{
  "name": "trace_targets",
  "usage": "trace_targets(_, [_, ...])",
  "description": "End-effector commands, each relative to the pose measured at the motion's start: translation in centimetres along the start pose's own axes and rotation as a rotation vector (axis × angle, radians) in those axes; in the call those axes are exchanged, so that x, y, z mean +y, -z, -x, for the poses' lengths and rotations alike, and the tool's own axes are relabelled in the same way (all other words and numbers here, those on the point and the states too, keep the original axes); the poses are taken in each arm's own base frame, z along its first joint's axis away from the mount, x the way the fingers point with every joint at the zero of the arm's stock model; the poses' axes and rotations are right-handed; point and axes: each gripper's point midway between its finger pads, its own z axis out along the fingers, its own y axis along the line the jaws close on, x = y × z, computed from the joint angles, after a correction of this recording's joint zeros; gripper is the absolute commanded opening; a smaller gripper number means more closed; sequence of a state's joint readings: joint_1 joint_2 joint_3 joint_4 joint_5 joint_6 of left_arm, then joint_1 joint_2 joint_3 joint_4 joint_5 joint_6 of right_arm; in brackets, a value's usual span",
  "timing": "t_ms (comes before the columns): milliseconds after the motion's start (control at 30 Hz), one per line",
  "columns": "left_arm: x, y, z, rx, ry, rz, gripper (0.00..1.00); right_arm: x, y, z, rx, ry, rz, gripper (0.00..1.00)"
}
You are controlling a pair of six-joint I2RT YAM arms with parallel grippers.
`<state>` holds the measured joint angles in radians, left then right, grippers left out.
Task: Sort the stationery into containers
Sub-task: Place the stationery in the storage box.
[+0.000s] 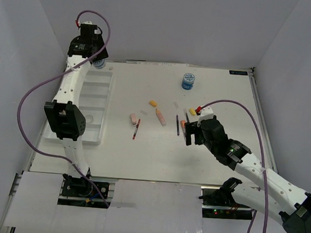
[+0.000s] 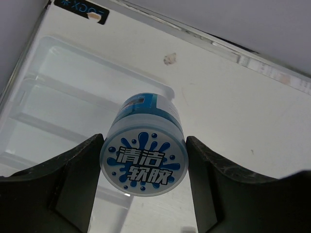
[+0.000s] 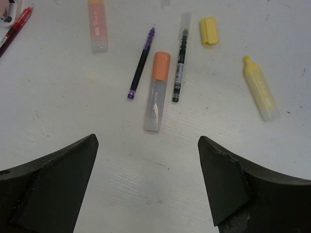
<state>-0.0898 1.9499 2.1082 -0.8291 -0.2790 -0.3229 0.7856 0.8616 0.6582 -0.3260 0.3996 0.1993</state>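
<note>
Left fingers grip blue-white tub at tray's far end.

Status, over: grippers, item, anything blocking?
Left gripper shut on round blue-white tub, at far end of white plastic tray. Right gripper open above orange-capped marker. No obstruction seen.

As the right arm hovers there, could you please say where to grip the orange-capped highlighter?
From above, pinch the orange-capped highlighter across the clear barrel's bare end: it lies flat, and the purple pen and black pen crowd its cap end.
</note>
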Motion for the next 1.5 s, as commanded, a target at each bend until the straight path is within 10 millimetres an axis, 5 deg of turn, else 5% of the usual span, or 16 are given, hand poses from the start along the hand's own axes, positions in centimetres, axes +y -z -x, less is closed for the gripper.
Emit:
trace_targets(0, [3.3,-3.0,1.6,-0.019,0.021,0.054,0.44,2.1,-0.3,2.7,-0.057,-0.015,0.098,0.90])
trace_targets(200, [9.2,-7.5,2.1,-0.022,0.082,0.152,0.43,3.7,-1.3,1.9,-0.025,-0.010,0.165,0.90])
trace_targets(500, [13.2,-11.3,1.7,-0.060,0.118,0.211,0.43,4.7,-2.2,0.5,0.016,0.001,0.212,0.90])
trace_targets(1267, [16.0,-17.5,-2.1,-0.010,0.152,0.184,0.45,5.5,-2.9,-1.4,0.081,0.012,0.253,0.90])
trace_targets(1467, [16.5,-17.8,-2.7,0.003,0.154,0.195,0.62,5.5,-3.0,-1.4,0.085,0.015,0.249,0.90])
